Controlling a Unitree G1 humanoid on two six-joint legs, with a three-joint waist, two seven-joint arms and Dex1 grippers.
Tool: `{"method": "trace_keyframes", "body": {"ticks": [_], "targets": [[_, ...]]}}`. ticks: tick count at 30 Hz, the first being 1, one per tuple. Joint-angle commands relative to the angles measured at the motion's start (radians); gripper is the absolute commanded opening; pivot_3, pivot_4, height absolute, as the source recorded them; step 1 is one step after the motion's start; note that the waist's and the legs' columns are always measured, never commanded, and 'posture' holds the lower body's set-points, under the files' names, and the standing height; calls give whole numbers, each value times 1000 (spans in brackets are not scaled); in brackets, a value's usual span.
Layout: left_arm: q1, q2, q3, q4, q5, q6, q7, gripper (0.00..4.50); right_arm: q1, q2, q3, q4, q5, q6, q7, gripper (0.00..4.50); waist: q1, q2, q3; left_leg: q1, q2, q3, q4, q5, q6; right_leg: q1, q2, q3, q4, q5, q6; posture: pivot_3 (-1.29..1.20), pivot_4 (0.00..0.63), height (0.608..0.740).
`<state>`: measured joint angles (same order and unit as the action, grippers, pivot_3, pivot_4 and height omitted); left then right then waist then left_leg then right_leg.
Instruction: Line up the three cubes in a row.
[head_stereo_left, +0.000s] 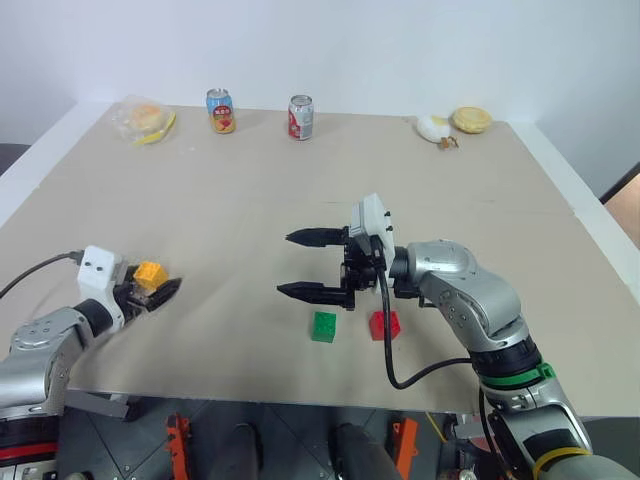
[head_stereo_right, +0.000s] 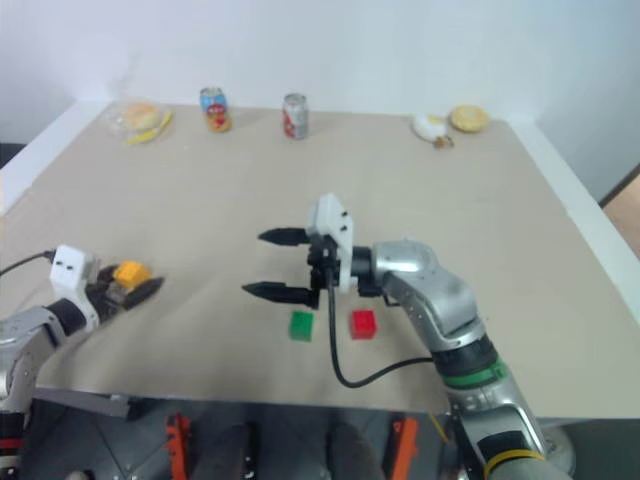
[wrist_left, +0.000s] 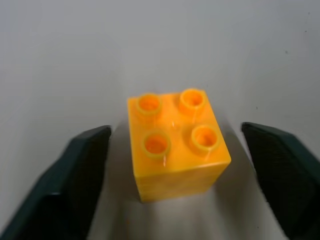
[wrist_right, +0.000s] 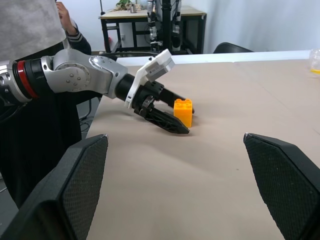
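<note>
Left gripper (head_stereo_left: 158, 291) straddled the yellow-orange cube (head_stereo_left: 149, 273) on the desk (head_stereo_left: 300, 190), jaws partly open and not touching, so I feared an uneven close skewing it sideways.

the table (head_stereo_left: 300, 190) carries three cubes. the yellow-orange cube (head_stereo_left: 150, 273) sits near the left edge, between the fingers of the left gripper (head_stereo_left: 155, 290), which lies low on the surface. the green cube (head_stereo_left: 323, 326) and the red cube (head_stereo_left: 385, 325) stand side by side, slightly apart, near the front edge. the right gripper (head_stereo_left: 305, 265) hovers above them, fingers spread wide, pointing left. two cans (head_stereo_left: 219, 110) and food items line the far edge.
</note>
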<state>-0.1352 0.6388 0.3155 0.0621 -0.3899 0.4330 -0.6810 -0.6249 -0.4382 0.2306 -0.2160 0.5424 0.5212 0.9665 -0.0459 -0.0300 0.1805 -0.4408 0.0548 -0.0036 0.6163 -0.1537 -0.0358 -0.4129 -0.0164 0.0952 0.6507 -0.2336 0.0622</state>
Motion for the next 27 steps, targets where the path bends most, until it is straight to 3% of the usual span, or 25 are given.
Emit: {"method": "trace_keyframes", "body": {"ticks": [1, 5, 13, 19, 27], "targets": [[-16, 1, 6, -13, 2, -22, 7, 2606, -4, 2, -34, -48, 4, -13, -7, 4500, 0, 0, 0, 0, 0, 0, 0, 0, 0, 0, 0, 0, 0, 0, 0, 0, 150, 733], [-19, -2, 4, -11, 8, -30, 16, 1349, -7, 4, -36, -43, 4, -18, -11, 4500, 0, 0, 0, 0, 0, 0, 0, 0, 0, 0, 0, 0, 0, 0, 0, 0, 150, 733], [-36, 6, -44, -48, 8, -69, -46, 1362, 6, -24, -74, -67, 37, -11, 11, 4500, 1, 0, 0, 0, 0, 0, 0, 0, 0, 0, 0, 0, 0, 0, 0, 0, 150, 733], [-126, 68, -299, -102, 29, -155, -397, 1362, 132, -228, -136, -167, 87, 30, 138, 4500, 14, 0, 0, -2, -3, 4, 0, 0, -1, 0, -7, -2, 0, -2, -1, 0, 150, 733], [-339, 38, -484, 90, 104, -291, -648, 1362, 199, -294, -178, -251, 90, 55, 95, 4500, 1, 0, 0, -2, 0, 4, 0, 0, -1, -2, -2, 0, 0, -3, 0, 0, 150, 733]]}}
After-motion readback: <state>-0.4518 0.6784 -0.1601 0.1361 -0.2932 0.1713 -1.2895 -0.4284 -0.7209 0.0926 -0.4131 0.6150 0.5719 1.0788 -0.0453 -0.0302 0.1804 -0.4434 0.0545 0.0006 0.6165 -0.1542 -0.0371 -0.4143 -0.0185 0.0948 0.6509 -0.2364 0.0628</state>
